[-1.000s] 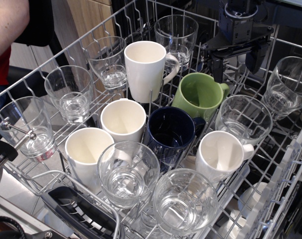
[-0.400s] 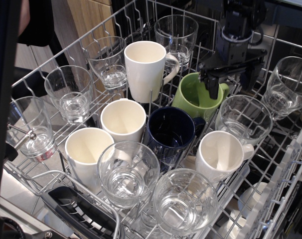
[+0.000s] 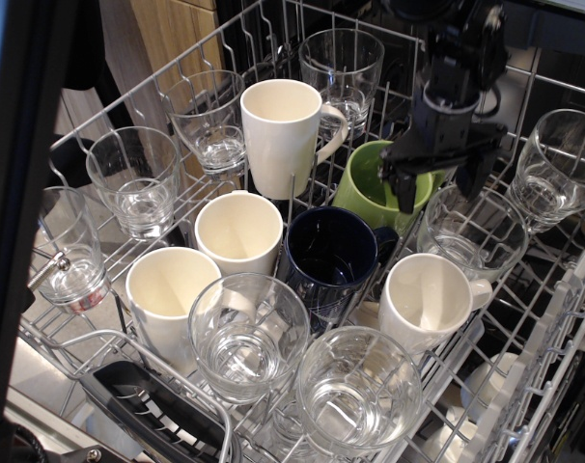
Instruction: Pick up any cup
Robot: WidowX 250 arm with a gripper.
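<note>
Hovering: gripper [image 3: 434,185] hangs over the right rim of the green cup [image 3: 375,186], dark arm above it.
Fingers: apart, one finger [image 3: 405,191] in front of the cup's near rim, the other [image 3: 466,174] outside to the right; whether either touches the wall cannot be told.
Cup: tilted in the wire rack [image 3: 553,318], back-right area, handle side hidden by the gripper.
Neighbours: tall white mug [image 3: 281,135] to its left, blue mug [image 3: 329,258] just in front, clear glass [image 3: 471,231] to its right.
</note>
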